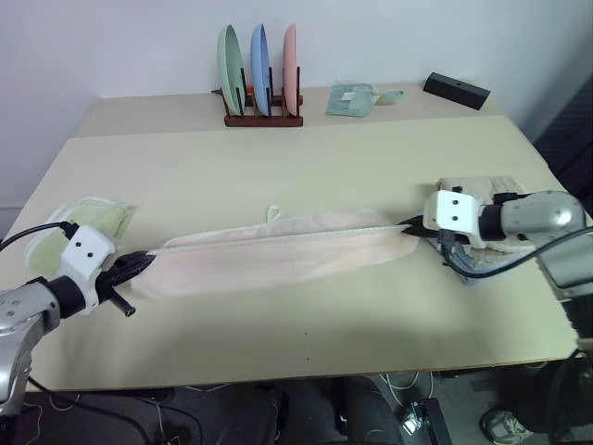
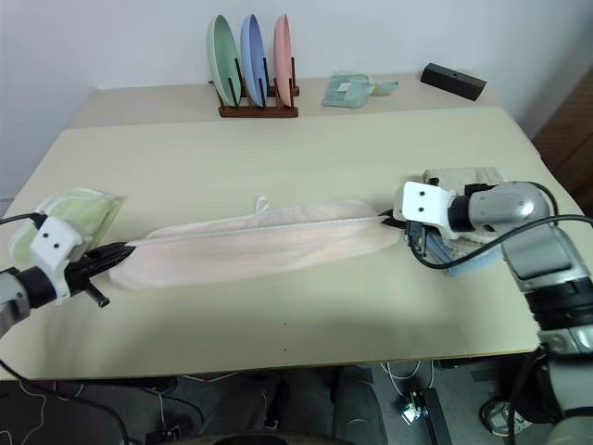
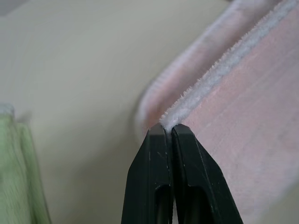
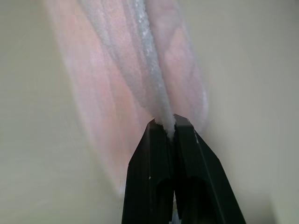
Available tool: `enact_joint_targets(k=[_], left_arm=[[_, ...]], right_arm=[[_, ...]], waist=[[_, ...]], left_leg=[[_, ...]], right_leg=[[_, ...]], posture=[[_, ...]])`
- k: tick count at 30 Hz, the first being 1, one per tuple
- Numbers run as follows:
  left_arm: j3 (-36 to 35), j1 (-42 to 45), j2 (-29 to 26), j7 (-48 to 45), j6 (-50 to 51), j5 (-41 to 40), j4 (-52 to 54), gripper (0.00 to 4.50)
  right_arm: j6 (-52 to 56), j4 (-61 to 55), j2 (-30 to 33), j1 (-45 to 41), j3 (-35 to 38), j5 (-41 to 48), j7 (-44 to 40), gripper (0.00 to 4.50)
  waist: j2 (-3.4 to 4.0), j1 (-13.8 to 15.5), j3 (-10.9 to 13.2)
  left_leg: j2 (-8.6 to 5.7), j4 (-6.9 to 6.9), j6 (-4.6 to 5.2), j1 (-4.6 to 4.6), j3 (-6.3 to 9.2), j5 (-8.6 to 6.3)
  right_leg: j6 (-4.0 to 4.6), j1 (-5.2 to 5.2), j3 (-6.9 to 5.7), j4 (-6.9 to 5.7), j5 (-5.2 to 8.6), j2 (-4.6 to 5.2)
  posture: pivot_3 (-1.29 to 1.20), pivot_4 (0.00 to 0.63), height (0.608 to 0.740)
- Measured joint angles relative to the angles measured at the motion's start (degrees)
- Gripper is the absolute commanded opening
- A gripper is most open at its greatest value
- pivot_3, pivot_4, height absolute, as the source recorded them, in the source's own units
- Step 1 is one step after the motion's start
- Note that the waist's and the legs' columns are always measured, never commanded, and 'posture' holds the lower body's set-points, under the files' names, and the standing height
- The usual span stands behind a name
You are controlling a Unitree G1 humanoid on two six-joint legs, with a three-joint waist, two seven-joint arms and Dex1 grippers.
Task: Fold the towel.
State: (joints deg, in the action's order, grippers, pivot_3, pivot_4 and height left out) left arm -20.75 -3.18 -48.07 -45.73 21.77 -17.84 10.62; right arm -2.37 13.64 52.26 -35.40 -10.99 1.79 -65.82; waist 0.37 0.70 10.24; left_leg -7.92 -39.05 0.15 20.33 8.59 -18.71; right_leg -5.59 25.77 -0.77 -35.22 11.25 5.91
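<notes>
Left gripper point(image 1: 146, 260), right gripper point(image 1: 405, 225): each clamped on opposite end of towel point(image 1: 278, 248), stretched lengthwise over table point(image 1: 306, 167).

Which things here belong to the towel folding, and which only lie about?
Part of the job:
pink towel
left gripper, shut on it
right gripper, shut on it

Lying about:
green towel
beige towel
plate rack
black box

You saw a fuzzy, matt pink terry towel point(image 1: 278, 252) on a smooth, matt beige table point(image 1: 278, 167), smooth glossy plates point(image 1: 261, 57) in a dark wooden rack point(image 1: 263, 119), and matt black plastic fingers point(image 3: 159, 177).
</notes>
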Motion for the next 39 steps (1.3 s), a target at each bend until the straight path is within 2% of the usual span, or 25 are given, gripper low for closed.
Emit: enact_joint_targets(k=[8, 14, 15, 17, 18, 24, 29, 31, 36, 39], left_arm=[[6.5, 10.0, 0.9, 2.5, -5.3, 5.1, -13.5, 0.00], [8.3, 9.8, 1.4, 2.9, -6.4, 6.1, -16.2, 0.00], [8.3, 9.5, 1.4, 2.9, -6.2, 6.0, -16.2, 0.29], [8.2, 9.0, 1.6, 2.9, -4.8, 5.6, -16.2, 0.94], [7.8, 8.7, 1.8, 3.0, -3.9, 4.9, -16.2, 1.41], [5.9, 8.0, 2.0, 5.8, -2.6, 4.8, -15.6, 4.47], [1.3, 7.2, 5.1, 9.2, -3.2, 3.0, -12.7, 4.47], [0.5, 7.5, 6.3, 10.0, -3.1, 1.8, -10.2, 4.50], [0.8, 8.5, 7.9, 10.7, -3.1, 0.7, -3.2, 4.50], [4.6, 8.8, 8.8, 8.4, -2.3, -0.5, 1.2, 4.50]], right_arm=[[-11.8, 22.7, -9.8, -12.6, -4.7, -8.9, 6.1, 0.06], [-19.5, 35.0, -13.3, -17.5, -6.7, -13.4, 9.7, 0.06], [-20.2, 36.3, -13.6, -18.2, -6.7, -14.0, 10.3, 0.01], [-20.9, 38.5, -14.5, -19.8, -6.7, -14.7, 12.0, 0.61], [-20.9, 39.5, -14.5, -20.4, -6.6, -15.0, 12.7, 0.93], [-22.4, 40.3, -11.8, -20.9, -6.2, -17.5, 16.5, 3.91], [-18.5, 29.3, -5.4, -15.1, -0.1, -14.3, 16.7, 3.91], [-11.5, 21.7, -5.1, -10.7, 3.7, -9.3, 14.9, 4.44], [20.5, -9.0, -4.8, 7.9, 15.0, 11.2, 10.6, 4.48], [38.8, -23.1, -7.7, 16.8, 20.3, 22.8, 14.1, 4.48]], waist=[[-0.01, -0.3, 0.0], [-0.01, -0.8, 0.0], [0.00, -0.9, 0.0], [0.00, -1.2, 0.0], [0.00, -1.3, 0.0], [0.01, -1.3, 0.0], [-0.01, -1.3, 0.0], [-0.02, -1.3, 0.0], [0.01, -0.5, 0.0], [-0.02, 0.0, -0.1]], left_leg=[[0.00, 0.08, 0.03, 0.15, -0.51, -0.02], [0.01, 0.13, 0.04, 0.21, -0.56, -0.02], [0.02, 0.14, 0.04, 0.20, -0.56, -0.02], [0.03, 0.13, 0.04, 0.19, -0.56, -0.02], [0.04, 0.13, 0.04, 0.18, -0.56, -0.02], [0.06, 0.13, 0.04, 0.19, -0.59, -0.02], [0.10, 0.14, 0.05, 0.21, -0.60, -0.03], [0.16, 0.09, 0.04, 0.20, -0.62, -0.04], [0.28, 0.04, 0.04, 0.22, -0.63, -0.11], [0.31, -0.02, 0.06, 0.15, -0.69, -0.15]], right_leg=[[-0.10, 0.49, 0.46, -0.08, -0.11, -0.08], [-0.10, 0.61, 0.51, -0.08, -0.12, -0.19], [-0.11, 0.61, 0.53, -0.10, -0.12, -0.21], [-0.10, 0.60, 0.54, -0.13, -0.12, -0.23], [-0.10, 0.61, 0.54, -0.14, -0.12, -0.23], [-0.10, 0.63, 0.56, -0.14, -0.12, -0.25], [-0.11, 0.62, 0.58, -0.10, -0.12, -0.25], [-0.10, 0.59, 0.61, -0.11, -0.13, -0.23], [-0.08, 0.58, 0.63, -0.09, -0.14, -0.28], [-0.04, 0.47, 0.66, -0.07, -0.17, -0.30]], posture=[[0.00, 0.150, 0.735], [0.00, 0.150, 0.735], [0.00, 0.150, 0.735], [0.00, 0.150, 0.735], [0.00, 0.150, 0.735], [0.00, 0.150, 0.735], [0.00, 0.150, 0.735], [0.00, 0.150, 0.735], [0.00, 0.150, 0.735], [0.00, 0.150, 0.735]])
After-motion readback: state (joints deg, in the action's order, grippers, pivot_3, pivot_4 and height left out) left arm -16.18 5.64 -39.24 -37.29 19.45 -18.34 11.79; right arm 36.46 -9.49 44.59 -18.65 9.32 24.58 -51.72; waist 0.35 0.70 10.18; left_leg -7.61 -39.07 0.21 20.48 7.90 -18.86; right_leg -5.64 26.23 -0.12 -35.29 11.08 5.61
